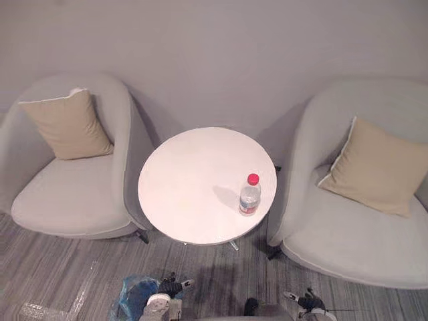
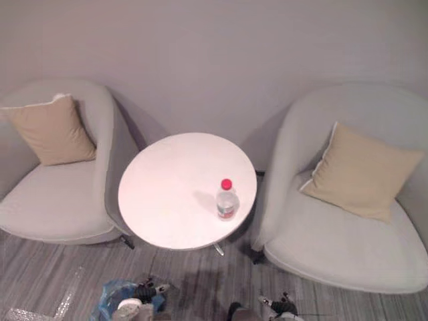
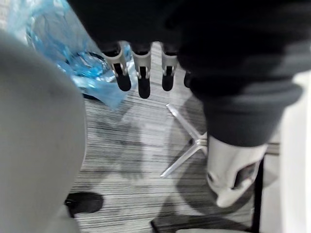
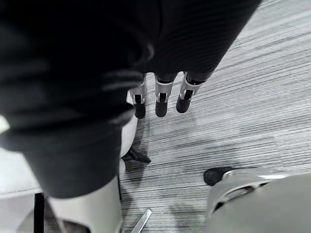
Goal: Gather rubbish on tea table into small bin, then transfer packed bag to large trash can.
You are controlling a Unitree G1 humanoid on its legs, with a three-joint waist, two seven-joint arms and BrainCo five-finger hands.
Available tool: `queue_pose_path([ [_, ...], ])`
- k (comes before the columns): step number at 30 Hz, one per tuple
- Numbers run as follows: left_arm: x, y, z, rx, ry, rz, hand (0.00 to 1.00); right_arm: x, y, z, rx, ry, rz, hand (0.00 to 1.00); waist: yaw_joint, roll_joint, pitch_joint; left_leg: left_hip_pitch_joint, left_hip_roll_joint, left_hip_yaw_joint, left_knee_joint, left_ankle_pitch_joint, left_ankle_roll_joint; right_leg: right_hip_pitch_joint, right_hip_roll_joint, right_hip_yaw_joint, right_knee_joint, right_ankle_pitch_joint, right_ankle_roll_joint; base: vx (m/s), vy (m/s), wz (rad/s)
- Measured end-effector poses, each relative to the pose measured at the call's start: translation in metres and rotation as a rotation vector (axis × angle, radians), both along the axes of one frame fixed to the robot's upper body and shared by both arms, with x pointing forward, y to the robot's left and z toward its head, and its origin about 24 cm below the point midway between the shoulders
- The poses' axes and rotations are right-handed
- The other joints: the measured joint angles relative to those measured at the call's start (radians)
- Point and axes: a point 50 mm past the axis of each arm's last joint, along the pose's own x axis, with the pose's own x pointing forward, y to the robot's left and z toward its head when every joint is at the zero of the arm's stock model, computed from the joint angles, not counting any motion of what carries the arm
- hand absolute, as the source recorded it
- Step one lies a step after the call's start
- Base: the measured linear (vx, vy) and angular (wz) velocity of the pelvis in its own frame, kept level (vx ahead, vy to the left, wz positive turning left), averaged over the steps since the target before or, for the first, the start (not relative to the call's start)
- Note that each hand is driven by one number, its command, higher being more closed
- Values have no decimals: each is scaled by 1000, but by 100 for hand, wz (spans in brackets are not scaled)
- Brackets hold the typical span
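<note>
A clear plastic bottle (image 1: 250, 195) with a red cap stands upright near the right edge of the round white tea table (image 1: 187, 194). On the floor in front of the table, to the left, lies a crumpled blue plastic bag (image 1: 132, 295). My left hand (image 1: 162, 298) hangs low beside that bag. In the left wrist view its fingers (image 3: 144, 77) are straight and hold nothing, with the blue bag (image 3: 63, 53) just past them. My right hand (image 1: 305, 303) hangs low on the right, above bare floor. Its fingers (image 4: 162, 99) are straight and empty.
A grey armchair (image 1: 67, 200) with a beige cushion (image 1: 67, 124) stands left of the table, and another armchair (image 1: 348, 241) with a cushion (image 1: 374, 167) stands right. Clear plastic wrap (image 1: 37, 311) lies on the striped grey floor at far left. The table's metal foot (image 3: 187, 145) spreads beneath it.
</note>
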Motion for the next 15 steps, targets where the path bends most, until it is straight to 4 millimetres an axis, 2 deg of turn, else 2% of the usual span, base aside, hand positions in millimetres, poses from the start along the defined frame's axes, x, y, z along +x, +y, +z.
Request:
queue_pose_path([
  [1, 2, 0, 1, 1, -9, -4, 0, 0, 2, 0, 5, -1, -1, 0, 0, -11, 7, -1, -52, 11, -96, -44, 3, 16, -24, 0, -28, 16, 11, 53, 56, 10],
  [2, 3, 0, 1, 1, -10, -5, 0, 0, 2, 0, 5, -1, -1, 0, 0, -11, 7, -1, -59, 11, -112, -42, 3, 17, -26, -1, -30, 18, 14, 32, 123, 1],
  [3, 1, -2, 0, 1, -4, -21, 0, 0, 0, 0, 1, -1, -5, 0, 0, -1, 2, 1, -95, 11, -233, 27, 36, 20, -27, 2, -34, 24, 26, 12, 121, -20],
  [4, -1, -3, -1, 0, 5, -36, 0, 0, -3, 1, -8, 2, -3, 0, 3, 9, -6, 9, -103, 25, -273, 67, 36, 26, -12, 27, -43, 27, 41, 37, 159, -24],
  [5, -1, -2, -1, 5, 9, -38, 0, 0, -2, 0, -5, 0, 1, 0, 3, 8, -10, 14, -107, 29, -280, 70, 41, 29, -14, 36, -51, 36, 50, 66, 155, -20],
  [6, -5, 5, -2, 23, 22, -40, 0, 0, 5, -1, 11, -2, 2, 0, 2, -12, -17, 19, -120, 31, -293, 70, 43, 41, -22, 61, -77, 40, 55, 72, 139, -3],
  [9, -7, 12, -3, 44, 39, -48, 0, -1, 10, -2, 20, 1, 2, 0, -1, -35, -23, 35, -145, 31, -324, 83, 62, 48, -42, 64, -103, 53, 72, 39, 93, 4],
  [15, -14, 13, -5, 60, 67, -89, 0, -1, 8, -1, -18, 3, 38, 0, -1, -22, -32, 88, -175, 9, -416, 121, 73, 74, -55, 48, -128, 55, 77, -1, 37, 10],
])
